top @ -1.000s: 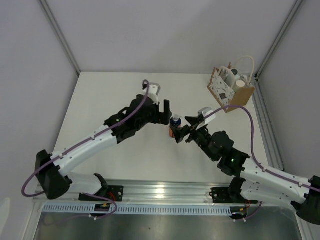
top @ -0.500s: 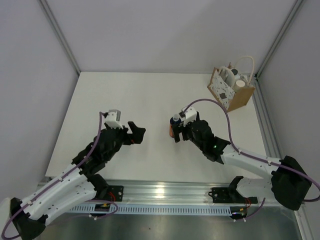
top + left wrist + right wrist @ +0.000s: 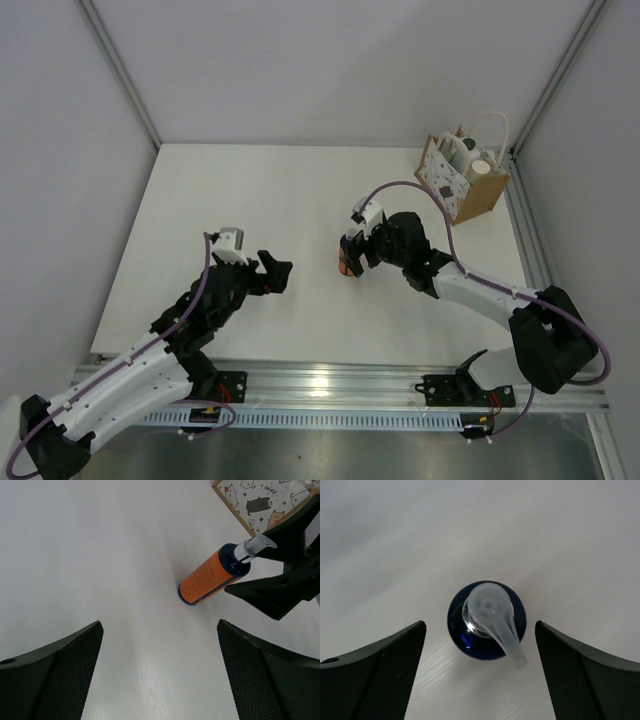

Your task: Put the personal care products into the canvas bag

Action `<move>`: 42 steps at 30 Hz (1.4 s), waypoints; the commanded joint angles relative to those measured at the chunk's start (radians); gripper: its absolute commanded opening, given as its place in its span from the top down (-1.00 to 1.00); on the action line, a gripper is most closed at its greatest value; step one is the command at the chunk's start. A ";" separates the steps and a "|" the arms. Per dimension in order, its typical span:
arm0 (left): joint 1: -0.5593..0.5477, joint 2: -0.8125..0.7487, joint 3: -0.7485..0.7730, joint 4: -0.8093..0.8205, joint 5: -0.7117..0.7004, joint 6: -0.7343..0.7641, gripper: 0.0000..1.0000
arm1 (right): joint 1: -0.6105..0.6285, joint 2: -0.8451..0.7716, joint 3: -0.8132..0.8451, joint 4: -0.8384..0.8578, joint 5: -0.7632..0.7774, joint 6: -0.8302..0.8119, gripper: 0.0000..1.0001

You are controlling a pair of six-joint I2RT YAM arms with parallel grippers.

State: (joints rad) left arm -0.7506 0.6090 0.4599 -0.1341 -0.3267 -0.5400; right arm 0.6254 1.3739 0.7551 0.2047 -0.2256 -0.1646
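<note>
1. Your right arm reaches over mid-table with its wrist tilted well away from vertical, the right gripper [image 3: 349,256] above the orange pump bottle [image 3: 462,632].
2. Its jaws stand wide apart on either side of the bottle, clear of it and gripping nothing.
3. Your left arm is folded low at the near left. The left gripper [image 3: 275,268] is spread wide and empty.
4. The bottle stands upright on the table [image 3: 250,190], well apart from the canvas bag [image 3: 462,185] at the far right corner.

The orange bottle [image 3: 210,577] carries a faint line of script running along its side, too small and pale to read. On the canvas bag [image 3: 260,500], the white panel with cartoon cats shows a short line of dark capitals near the top edge, which is not legible either.
</note>
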 commanded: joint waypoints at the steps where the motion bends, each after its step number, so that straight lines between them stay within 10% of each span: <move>1: -0.001 -0.005 0.019 0.059 0.026 0.020 -0.99 | 0.002 0.051 0.073 0.013 -0.124 -0.085 -0.87; 19: -0.001 0.009 0.028 0.060 0.064 0.014 -0.99 | 0.022 0.157 0.156 -0.073 -0.011 -0.101 -0.50; 22: 0.000 0.000 0.022 0.065 0.063 0.012 -0.99 | 0.025 0.156 0.150 -0.062 0.002 -0.102 -0.22; 28: -0.001 0.001 0.016 0.074 0.074 0.006 -0.98 | 0.033 0.073 0.144 -0.028 0.090 -0.067 1.00; 42: -0.001 -0.011 0.006 0.085 0.133 -0.023 -0.98 | -0.162 -0.176 0.545 -0.292 0.586 -0.199 1.00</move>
State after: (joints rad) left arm -0.7506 0.6178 0.4599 -0.0902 -0.2321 -0.5438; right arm 0.5327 1.2987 1.1694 -0.0715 0.2283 -0.2974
